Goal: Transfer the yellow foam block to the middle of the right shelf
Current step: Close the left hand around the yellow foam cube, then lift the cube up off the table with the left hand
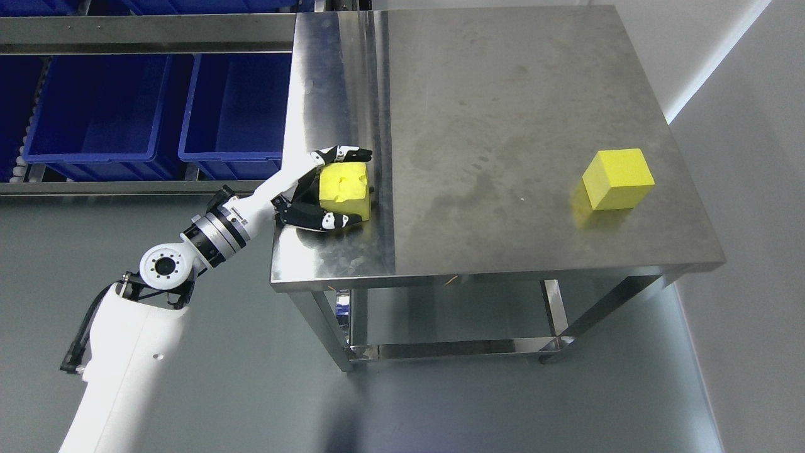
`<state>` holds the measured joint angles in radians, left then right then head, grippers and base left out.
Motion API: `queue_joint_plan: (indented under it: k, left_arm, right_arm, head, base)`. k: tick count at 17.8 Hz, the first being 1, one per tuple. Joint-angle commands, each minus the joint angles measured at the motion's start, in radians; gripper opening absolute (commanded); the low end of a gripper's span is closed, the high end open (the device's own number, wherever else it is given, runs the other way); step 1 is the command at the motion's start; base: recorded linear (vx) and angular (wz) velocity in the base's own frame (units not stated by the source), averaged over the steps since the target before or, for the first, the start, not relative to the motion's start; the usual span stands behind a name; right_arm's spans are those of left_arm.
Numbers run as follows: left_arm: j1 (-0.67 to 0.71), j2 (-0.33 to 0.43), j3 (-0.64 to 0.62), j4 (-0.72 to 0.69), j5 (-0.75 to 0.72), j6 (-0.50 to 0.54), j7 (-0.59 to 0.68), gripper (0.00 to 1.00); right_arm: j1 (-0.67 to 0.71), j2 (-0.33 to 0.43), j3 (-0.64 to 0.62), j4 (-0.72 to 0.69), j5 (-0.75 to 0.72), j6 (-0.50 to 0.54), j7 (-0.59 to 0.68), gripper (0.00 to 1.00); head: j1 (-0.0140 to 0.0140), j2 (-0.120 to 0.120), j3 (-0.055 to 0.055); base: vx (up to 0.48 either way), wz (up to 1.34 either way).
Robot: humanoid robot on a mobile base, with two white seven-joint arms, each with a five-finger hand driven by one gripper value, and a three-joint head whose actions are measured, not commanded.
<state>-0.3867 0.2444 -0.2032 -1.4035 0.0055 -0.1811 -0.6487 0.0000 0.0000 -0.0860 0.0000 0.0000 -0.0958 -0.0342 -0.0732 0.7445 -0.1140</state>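
**A:** So what's in view on your end, starting from the left?

**B:** Far left there are some blue bins [100, 107] sitting on a metal rack [144, 34], off beyond the table edge. They look empty from up here. Then my left arm [157, 277] comes up from the bottom left corner, white shell with a round joint, and reaches over the left edge of the steel table [516, 107].

**A:** And the hand?

**B:** My left hand [314, 192] is wrapped around a yellow foam block [344, 190]. One finger [343, 153] runs along the far side of it, another lies along the near side, so it's clamped between them. The block has a couple of small dents on the face I can see. It's near the left side of the table, on the narrower strip left of the seam [382, 126] that runs front to back. Can't really tell if it's resting on the surface or lifted a hair.

**A:** Anything else on the table?

**B:** Yeah, a second yellow cube [617, 177] well over on the right side, close to the right edge, sitting on its own with nothing touching it. The big middle stretch is just smudgy steel.

**A:** Below that?

**B:** The table has a lower rail [453, 348] between its legs, and grey floor [251, 377] all around.
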Motion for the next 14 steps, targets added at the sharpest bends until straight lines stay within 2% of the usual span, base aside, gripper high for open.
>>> queue_joint_plan:
  k: [1, 2, 6, 8, 10, 11, 14]
  left_arm:
    - [-0.009, -0.155, 0.1, 0.046, 0.019, -0.072, -0.028, 0.41]
    - [-0.014, -0.215, 0.134, 0.028, 0.051, -0.075, -0.04, 0.39]
    - [-0.069, -0.227, 0.235, -0.08, 0.212, -0.078, -0.005, 0.41]
    - [-0.077, -0.227, 0.263, -0.098, 0.319, -0.116, 0.166, 0.43]
    - [-0.063, -0.227, 0.272, -0.1, 0.326, -0.15, 0.355, 0.43]
    - [-0.037, -0.227, 0.278, -0.1, 0.326, -0.15, 0.403, 0.43]
    - [0.021, -0.227, 0.303, -0.104, 0.326, -0.147, 0.412, 0.43]
  right_arm:
    - [0.002, -0.017, -0.001, -0.017, 0.003, 0.001, 0.0, 1.0]
    - [0.002, -0.017, 0.0, -0.017, 0.003, 0.001, 0.0, 1.0]
    - [0.002, -0.017, 0.0, -0.017, 0.003, 0.001, 0.0, 1.0]
    - [0.002, -0.017, 0.0, -0.017, 0.003, 0.001, 0.0, 1.0]
    - [0.002, -0.017, 0.0, -0.017, 0.003, 0.001, 0.0, 1.0]
    - [0.002, -0.017, 0.0, -0.017, 0.003, 0.001, 0.0, 1.0]
    - [0.002, -0.017, 0.0, -0.017, 0.005, 0.001, 0.0, 1.0]
  head:
    - [0.0, 0.0, 0.0]
    - [0.0, 0.0, 0.0]
    - [0.0, 0.0, 0.0]
    - [0.0, 0.0, 0.0]
    - [0.0, 0.0, 0.0]
    - [0.0, 0.0, 0.0]
    - [0.0, 0.0, 0.0]
  base:
    - [-0.006, 0.04]
    - [-0.006, 0.02]
    - [-0.002, -0.03]
    - [0.003, -0.04]
    - [0.002, -0.01]
    - [0.0, 0.0]
    - [-0.011, 0.08]
